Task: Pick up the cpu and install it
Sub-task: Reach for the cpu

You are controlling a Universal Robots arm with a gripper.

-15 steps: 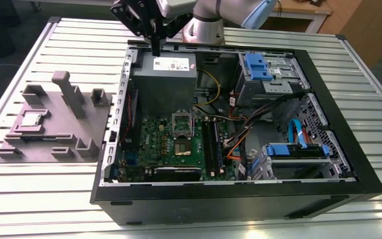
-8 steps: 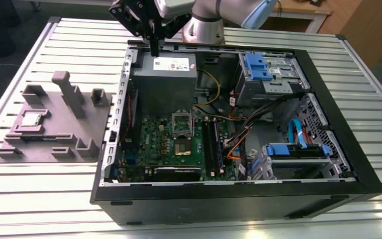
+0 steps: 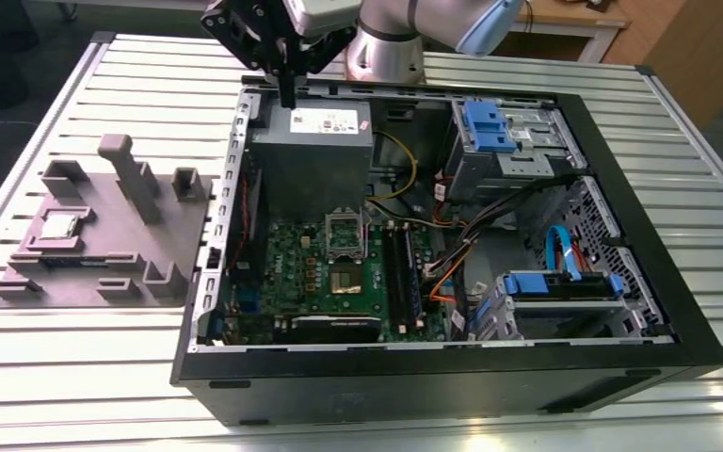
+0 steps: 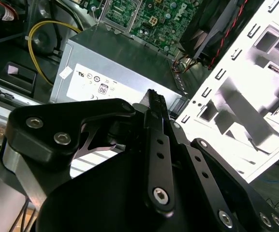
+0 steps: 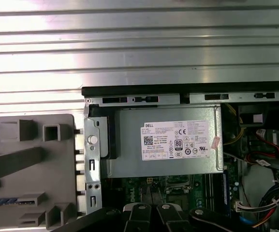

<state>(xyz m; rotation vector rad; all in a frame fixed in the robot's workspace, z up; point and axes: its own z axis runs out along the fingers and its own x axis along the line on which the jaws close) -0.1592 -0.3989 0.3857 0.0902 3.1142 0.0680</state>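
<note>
Ribbed metal tabletop (image 3: 72, 377) carries an open computer case (image 3: 437, 386). The gripper (image 3: 289, 100) hangs over the grey power supply (image 3: 312, 160) at one end of the case, fingers pressed together on nothing. The cpu (image 3: 60, 225) lies in a grey holder (image 3: 180, 250) outside the case, on the exterior view's left, well apart from the gripper.
</note>
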